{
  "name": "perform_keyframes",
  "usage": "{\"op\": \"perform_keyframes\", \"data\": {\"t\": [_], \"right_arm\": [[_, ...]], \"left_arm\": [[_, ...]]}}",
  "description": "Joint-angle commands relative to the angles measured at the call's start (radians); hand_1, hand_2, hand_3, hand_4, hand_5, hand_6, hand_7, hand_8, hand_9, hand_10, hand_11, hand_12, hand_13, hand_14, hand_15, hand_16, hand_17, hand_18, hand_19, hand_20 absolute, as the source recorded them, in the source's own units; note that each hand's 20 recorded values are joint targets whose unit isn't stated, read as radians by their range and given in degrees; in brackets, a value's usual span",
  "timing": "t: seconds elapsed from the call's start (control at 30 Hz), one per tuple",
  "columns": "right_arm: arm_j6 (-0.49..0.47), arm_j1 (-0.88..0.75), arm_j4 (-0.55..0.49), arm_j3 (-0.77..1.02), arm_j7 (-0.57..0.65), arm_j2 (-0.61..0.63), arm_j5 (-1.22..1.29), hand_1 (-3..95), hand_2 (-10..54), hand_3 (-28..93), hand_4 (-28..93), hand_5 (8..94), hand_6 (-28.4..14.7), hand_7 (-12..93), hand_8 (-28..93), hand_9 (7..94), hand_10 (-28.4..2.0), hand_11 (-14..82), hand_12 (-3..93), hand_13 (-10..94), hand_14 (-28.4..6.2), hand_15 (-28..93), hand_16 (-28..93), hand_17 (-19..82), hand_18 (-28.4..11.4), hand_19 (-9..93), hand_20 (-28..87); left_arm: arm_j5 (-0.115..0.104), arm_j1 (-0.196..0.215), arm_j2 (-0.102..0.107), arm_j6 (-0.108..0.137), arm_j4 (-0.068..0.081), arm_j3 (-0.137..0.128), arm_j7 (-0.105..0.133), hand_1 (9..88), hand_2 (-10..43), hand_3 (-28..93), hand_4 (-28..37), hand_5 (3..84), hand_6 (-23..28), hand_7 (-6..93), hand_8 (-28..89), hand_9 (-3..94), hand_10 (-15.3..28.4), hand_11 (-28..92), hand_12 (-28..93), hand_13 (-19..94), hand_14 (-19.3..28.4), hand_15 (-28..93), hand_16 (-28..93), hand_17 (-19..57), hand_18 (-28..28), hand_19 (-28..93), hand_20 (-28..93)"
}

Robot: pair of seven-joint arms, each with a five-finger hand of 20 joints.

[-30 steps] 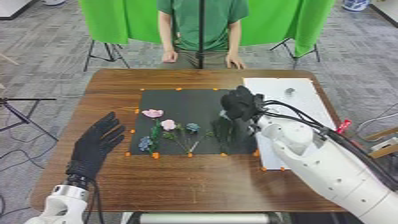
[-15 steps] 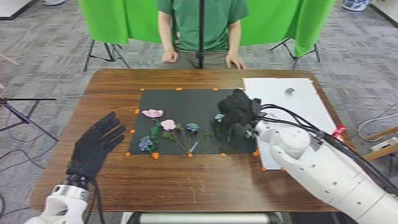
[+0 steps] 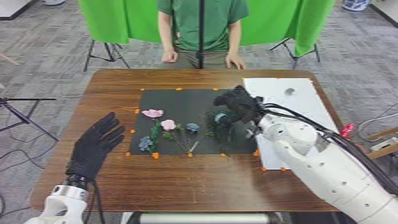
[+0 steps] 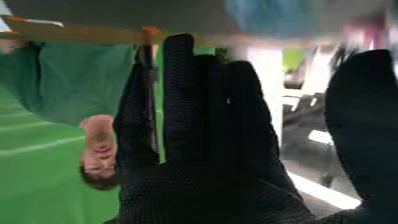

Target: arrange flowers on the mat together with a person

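My right hand (image 3: 238,102) is over the right part of the dark mat (image 3: 183,100), close above a blue flower (image 3: 220,118) whose lower part is hard to make out. In the right wrist view my right hand (image 4: 195,120) has straight fingers with the thumb apart, and a blurred blue flower (image 4: 266,16) lies beyond the fingertips. The mat also holds a pink flower (image 3: 153,113), a paler pink one (image 3: 169,125), a small blue one (image 3: 192,127) and a blue one (image 3: 146,144) at its left edge. Left of the mat, my left hand (image 3: 96,145) is open, palm down.
A white board (image 3: 302,107) with a small grey object (image 3: 290,91) on it lies right of the mat, under my right forearm. Orange markers (image 3: 155,155) line the mat's edges. A person sits at the far table edge, hands away from the flowers.
My right hand has shifted a little left over the mat, and more of the blue flower beside it shows. My left hand and the other flowers have stayed still.
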Motion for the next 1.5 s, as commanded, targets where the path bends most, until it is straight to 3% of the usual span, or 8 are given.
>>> {"op": "perform_keyframes", "data": {"t": [0.03, 0.3, 0.53, 0.6, 0.9, 1.2, 1.37, 1.5], "right_arm": [[-0.094, -0.097, -0.185, 0.181, 0.078, 0.012, 0.331, 20.7, -9.2, 85, -28, 37.7, -3.3, 28, -15, 39.2, -11.5, 25.4, 21.8, 41, -8.3, 36, 16, 10, -18.8, 51, 30], [-0.24, -0.405, -0.407, 0.582, 0.238, 0.059, 1.201, 21.6, 9.3, 86, -27, 43.1, -3.2, 22, -14, 39.4, -13.6, 20.8, 21.0, 37, -11.3, 28, 19, 12, -19.2, 45, 25], [-0.343, -0.707, -0.55, 0.929, 0.304, -0.004, 1.295, 16.5, 13.2, 84, -26, 47.5, -3.9, 14, -11, 45.4, -12.4, 15.9, 19.4, 39, -13.3, 24, 19, 12, -19.2, 41, 23], [-0.33, -0.804, -0.592, 0.995, 0.31, -0.043, 1.281, 15.0, 12.5, 84, -26, 47.2, -4.3, 12, -11, 46.2, -12.4, 14.9, 19.2, 39, -13.7, 24, 20, 12, -19.4, 41, 23], [-0.136, -0.97, -0.642, 1.045, 0.24, -0.168, 1.341, 15.2, 5.2, 83, -25, 41.9, -5.2, 11, -8, 41.0, -12.6, 11.3, 19.9, 36, -14.1, 18, 22, 10, -19.8, 35, 22], [-0.095, -0.977, -0.649, 1.047, 0.193, -0.19, 1.275, 15.9, 3.6, 84, -25, 44.1, -4.9, 13, -10, 43.6, -12.1, 11.7, 18.4, 41, -14.8, 13, 19, 13, -19.5, 36, 22], [-0.089, -0.978, -0.644, 1.034, 0.2, -0.207, 1.285, 16.0, 3.6, 84, -26, 44.4, -5.2, 14, -10, 43.3, -12.4, 11.9, 18.3, 41, -14.2, 13, 19, 13, -19.1, 35, 21], [-0.103, -0.983, -0.644, 1.053, 0.194, -0.201, 1.328, 16.1, 3.4, 84, -25, 44.6, -5.2, 14, -10, 43.4, -12.1, 12.1, 18.5, 41, -14.5, 14, 20, 12, -19.5, 36, 22]], "left_arm": [[0.003, 0.011, -0.013, -0.001, 0.006, 0.002, -0.004, 24.6, -2.2, 70, -28.3, 31.2, 4.1, 18.5, -10, 22.6, 11.3, 24, 13, 22, 14.4, 23, -1, -9.6, 21.9, 44, 4], [0.01, 0.019, -0.021, -0.003, -0.01, -0.009, 0.009, 24.6, -2.3, 70, -28.3, 31.2, 4.1, 18.6, -10, 22.6, 11.4, 24, 13, 22, 14.4, 23, -1, -9.6, 21.9, 44, 4], [-0.021, 0.018, -0.045, -0.032, -0.02, -0.009, 0.024, 24.5, -2.2, 70, -28.3, 31.3, 4.2, 18.5, -10, 22.7, 11.4, 24, 13, 22, 14.5, 23, -1, -9.5, 21.9, 44, 4], [-0.05, 0.025, -0.057, -0.04, -0.02, -0.01, 0.026, 24.3, -2.1, 69, -28.3, 31.3, 4.2, 18.5, -10, 22.7, 11.5, 24, 13, 22, 14.4, 23, -1, -9.5, 21.9, 44, 4], [-0.042, 0.016, -0.062, -0.039, -0.025, -0.005, 0.025, 24.0, -2.2, 70, -28.3, 31.4, 4.2, 18.3, -10, 22.7, 11.5, 24, 13, 22, 14.5, 23, -1, -9.5, 21.9, 44, 4], [-0.04, -0.017, -0.052, -0.042, -0.009, 0.029, 0.023, 24.3, -2.2, 70, -28.3, 31.5, 4.2, 18.3, -10, 22.8, 11.6, 24, 13, 22, 14.5, 23, -1, -9.5, 21.9, 44, 4], [-0.043, -0.006, -0.064, -0.042, -0.009, 0.031, -0.007, 24.3, -2.2, 70, -28.3, 31.4, 4.2, 18.5, -10, 22.7, 11.4, 24, 13, 22, 14.5, 23, -1, -9.5, 21.9, 44, 4], [-0.04, -0.013, -0.066, -0.028, -0.005, 0.041, 0.009, 24.3, -2.1, 70, -28.3, 31.4, 4.2, 18.5, -10, 22.7, 11.5, 24, 13, 22, 14.5, 23, -1, -9.5, 21.9, 44, 4]]}}
